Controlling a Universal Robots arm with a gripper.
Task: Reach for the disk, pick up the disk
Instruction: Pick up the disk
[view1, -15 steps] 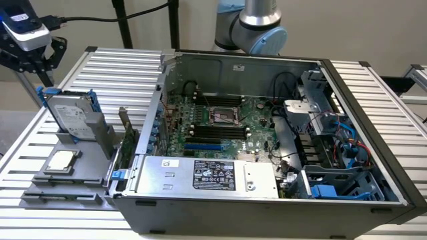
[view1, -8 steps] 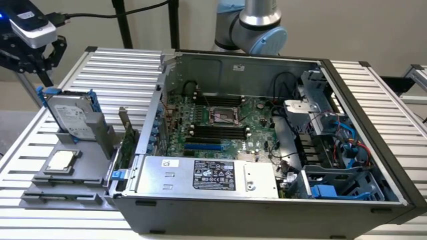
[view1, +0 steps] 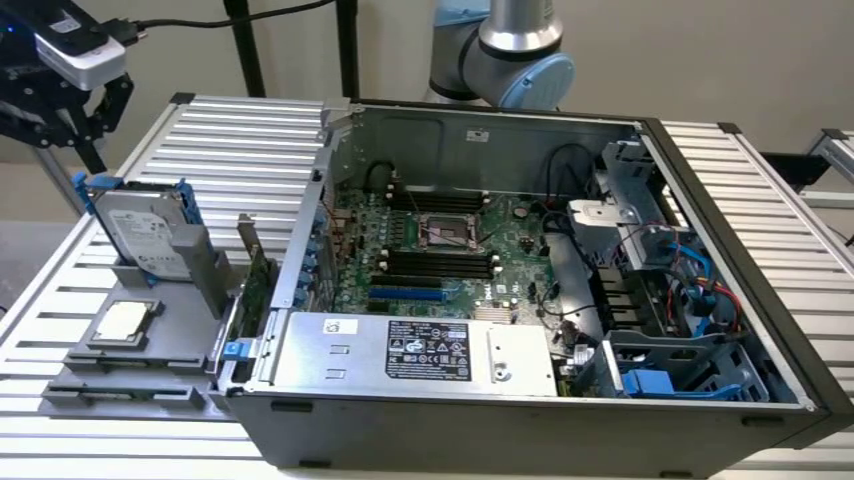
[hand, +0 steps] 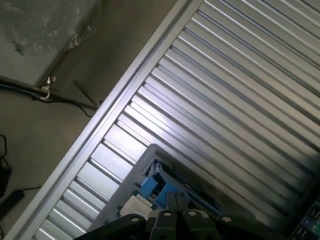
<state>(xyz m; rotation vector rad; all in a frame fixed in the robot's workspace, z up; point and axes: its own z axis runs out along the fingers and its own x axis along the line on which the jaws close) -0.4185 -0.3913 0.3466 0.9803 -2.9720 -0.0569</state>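
Currently one gripper (view1: 60, 125) hangs above the one disk (view1: 144, 232) and apart from it, at the exterior view's left; how far it is open cannot be told. Disk leans tilted in one grey stand (view1: 190, 268) on the slatted table (view1: 240, 130). One chip (view1: 123, 322) on one grey tray (view1: 134, 353) lies just beside the stand. One open computer case (view1: 467, 130) stands close on the stand's other side

Place: most likely a robotics lab or test cell.
Bench: ribbed aluminium table (view1: 240, 130) built of profile slats.
Machine: an industrial robot arm (view1: 514, 50) behind the bench.
Workpiece: an open computer case (view1: 534, 420) with its motherboard (view1: 441, 250) exposed.
Fixtures: grey holders (view1: 127, 390) beside the case, one propping the disk (view1: 140, 235) up.
Floor: what looks like bare concrete (hand: 45, 130), with loose cables (hand: 65, 97).
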